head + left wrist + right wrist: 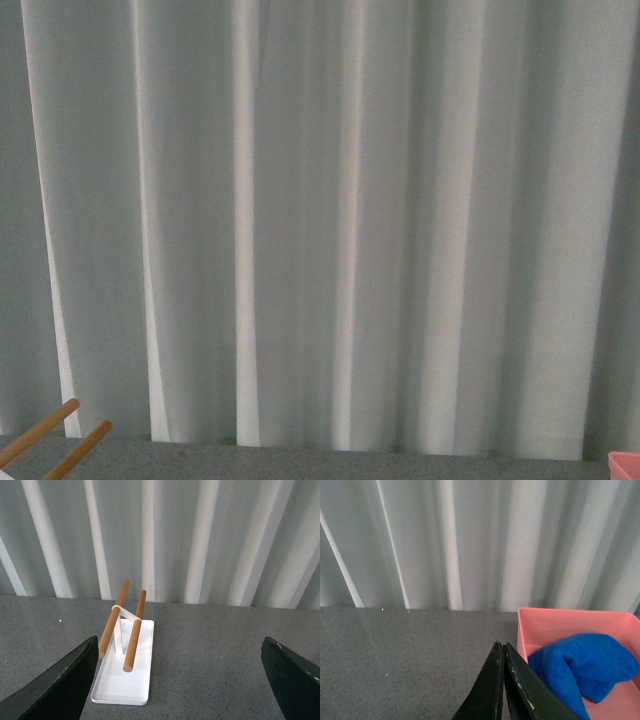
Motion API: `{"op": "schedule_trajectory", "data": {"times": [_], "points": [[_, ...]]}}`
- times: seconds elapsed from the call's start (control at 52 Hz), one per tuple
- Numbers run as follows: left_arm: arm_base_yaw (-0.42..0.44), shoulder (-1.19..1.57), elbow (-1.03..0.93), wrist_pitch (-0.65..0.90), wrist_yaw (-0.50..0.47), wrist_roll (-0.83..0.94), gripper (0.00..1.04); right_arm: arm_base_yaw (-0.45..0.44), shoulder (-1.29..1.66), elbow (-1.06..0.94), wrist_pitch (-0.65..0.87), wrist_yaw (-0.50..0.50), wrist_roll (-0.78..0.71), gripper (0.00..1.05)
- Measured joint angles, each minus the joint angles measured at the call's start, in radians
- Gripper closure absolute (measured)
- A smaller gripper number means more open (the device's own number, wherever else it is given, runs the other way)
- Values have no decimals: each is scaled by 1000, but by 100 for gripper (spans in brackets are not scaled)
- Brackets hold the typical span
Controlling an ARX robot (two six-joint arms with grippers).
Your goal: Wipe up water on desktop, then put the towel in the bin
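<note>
In the right wrist view the blue towel lies crumpled inside the pink bin, which stands on the dark grey desktop. My right gripper is shut and empty, its tips over the desktop just beside the bin's near wall. In the left wrist view my left gripper is open and empty, its black fingers wide apart above bare desktop. A corner of the bin shows at the lower right of the front view. No water shows on the desktop.
A flat white tray with wooden rods stands on the desktop by my left gripper's one finger; the rod ends show in the front view. A pale pleated curtain hangs behind the desktop's far edge.
</note>
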Motion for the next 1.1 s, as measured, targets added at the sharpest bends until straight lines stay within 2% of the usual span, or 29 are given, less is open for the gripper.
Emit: {"op": "schedule_trajectory", "data": {"times": [0.692,1.096], "points": [[0,0,0,0,0,0,7,1,-497,-7,-447,4,2,101],[0,0,0,0,0,0,7,1,-637,-7,-585,4,6,101]]}}
